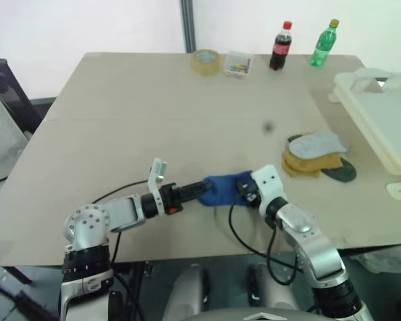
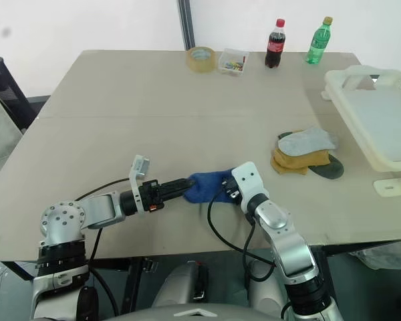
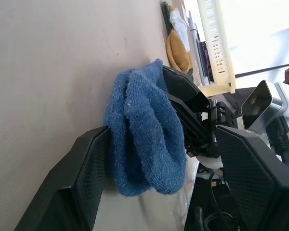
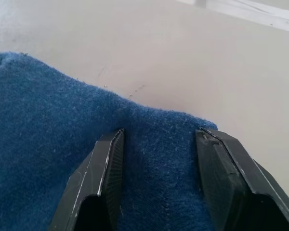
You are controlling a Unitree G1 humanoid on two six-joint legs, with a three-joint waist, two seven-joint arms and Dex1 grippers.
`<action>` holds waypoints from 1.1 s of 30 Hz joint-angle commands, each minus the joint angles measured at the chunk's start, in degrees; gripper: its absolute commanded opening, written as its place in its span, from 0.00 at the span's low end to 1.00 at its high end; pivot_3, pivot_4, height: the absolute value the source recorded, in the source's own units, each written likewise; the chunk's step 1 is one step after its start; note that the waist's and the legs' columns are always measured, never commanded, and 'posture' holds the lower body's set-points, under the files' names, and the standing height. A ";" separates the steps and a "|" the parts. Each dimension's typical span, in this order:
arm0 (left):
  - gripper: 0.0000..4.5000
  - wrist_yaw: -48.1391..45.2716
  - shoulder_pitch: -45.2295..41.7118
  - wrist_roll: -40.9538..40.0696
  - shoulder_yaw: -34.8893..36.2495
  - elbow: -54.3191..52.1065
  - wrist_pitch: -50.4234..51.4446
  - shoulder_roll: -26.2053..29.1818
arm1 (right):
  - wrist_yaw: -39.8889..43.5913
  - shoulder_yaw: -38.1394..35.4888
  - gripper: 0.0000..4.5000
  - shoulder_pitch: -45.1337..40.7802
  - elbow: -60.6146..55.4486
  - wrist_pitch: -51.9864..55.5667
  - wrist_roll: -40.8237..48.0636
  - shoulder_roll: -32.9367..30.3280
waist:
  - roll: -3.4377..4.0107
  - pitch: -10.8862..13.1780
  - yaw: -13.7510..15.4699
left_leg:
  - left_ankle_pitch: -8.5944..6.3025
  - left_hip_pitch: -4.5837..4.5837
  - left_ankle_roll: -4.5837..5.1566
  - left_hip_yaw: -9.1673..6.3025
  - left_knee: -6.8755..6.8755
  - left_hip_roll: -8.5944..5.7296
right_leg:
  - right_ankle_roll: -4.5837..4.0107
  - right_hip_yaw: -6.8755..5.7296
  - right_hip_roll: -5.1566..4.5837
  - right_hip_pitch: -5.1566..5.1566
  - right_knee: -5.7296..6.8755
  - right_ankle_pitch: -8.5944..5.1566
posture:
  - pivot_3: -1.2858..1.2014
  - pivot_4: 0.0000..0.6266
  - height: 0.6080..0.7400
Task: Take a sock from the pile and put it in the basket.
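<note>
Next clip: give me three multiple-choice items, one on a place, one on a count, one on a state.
1. The blue sock is: A on the floor; B between the two grippers; C against the tape roll.
2. Bottles in view: A one; B two; C four.
3. The left gripper is: A open; B shut; C holding a bottle.
B: it sits between the left and the right gripper. B: cola bottle and green bottle. A: its fingers stand wide apart.

Left gripper jaws spread wide, right gripper jaws part-closed; arms converge, tips near.
</note>
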 commanded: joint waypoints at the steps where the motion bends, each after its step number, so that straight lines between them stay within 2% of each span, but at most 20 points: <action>1: 0.82 1.51 1.00 -3.67 1.66 0.01 1.85 -1.13 | 0.05 0.08 0.53 1.22 0.67 2.38 -0.05 -0.67 | 0.00 0.00 -0.02 | 0.00 -0.02 0.00 0.00 0.00 0.00 | 0.00 0.00 0.01 0.01 0.00 0.00 | 0.52 0.24 1.00; 7: 0.82 7.12 0.20 -11.44 4.31 1.30 0.93 -5.47 | -0.02 -0.25 0.53 0.59 1.38 2.34 0.14 -0.95 | -0.01 0.00 0.06 | 0.01 -0.03 0.01 -0.03 0.07 -0.01 | 0.01 -0.02 0.01 0.04 0.00 0.00 | 0.52 0.24 1.00; 11: 0.82 13.69 0.63 -22.33 5.27 2.50 -1.93 -6.76 | 0.00 -0.33 0.53 0.50 1.44 2.36 0.06 -1.27 | -0.01 0.00 0.07 | 0.00 -0.04 0.02 -0.09 0.11 0.00 | 0.01 -0.05 0.02 0.05 0.05 0.00 | 0.52 0.24 1.00; 16: 0.82 22.56 1.88 -35.23 1.44 2.06 -8.89 -7.20 | 0.27 -0.12 0.53 -0.18 2.19 1.90 -0.19 -2.07 | -0.02 -0.01 0.16 | 0.00 -0.04 0.02 -0.10 0.15 -0.02 | 0.00 -0.05 -0.05 0.10 0.05 0.00 | 0.52 0.24 1.00; 20: 0.82 25.68 1.55 -40.13 -3.03 1.35 -12.41 -6.09 | 0.36 0.06 0.53 -0.91 2.73 1.48 -0.45 -2.50 | -0.02 -0.01 0.24 | 0.00 -0.02 0.02 -0.12 0.20 -0.03 | -0.01 -0.07 -0.04 0.15 0.06 0.01 | 0.52 0.24 1.00; 26: 0.82 26.42 2.06 -42.40 -7.66 0.94 -14.79 -3.24 | 0.17 -0.30 0.53 -1.50 2.78 1.48 -0.56 -2.89 | -0.02 -0.01 0.20 | 0.01 0.00 0.03 -0.11 0.21 -0.04 | -0.01 -0.09 0.03 0.19 0.06 0.01 | 0.52 0.24 1.00; 30: 0.82 25.86 2.70 -40.51 -7.54 1.67 -15.68 1.38 | 0.03 -0.16 0.53 -1.01 2.70 1.27 -0.63 -2.99 | -0.01 0.00 0.10 | 0.01 0.00 0.03 -0.11 0.22 -0.04 | -0.01 -0.09 0.06 0.18 0.06 0.01 | 0.52 0.24 1.00; 33: 0.82 26.04 3.33 -42.93 -6.78 2.62 -15.76 5.89 | -0.15 -0.12 0.53 -0.82 2.74 1.21 -0.67 -2.96 | 0.00 0.01 0.09 | 0.01 0.00 0.03 -0.11 0.21 -0.03 | 0.00 -0.10 0.07 0.18 0.06 0.00 | 0.52 0.24 1.00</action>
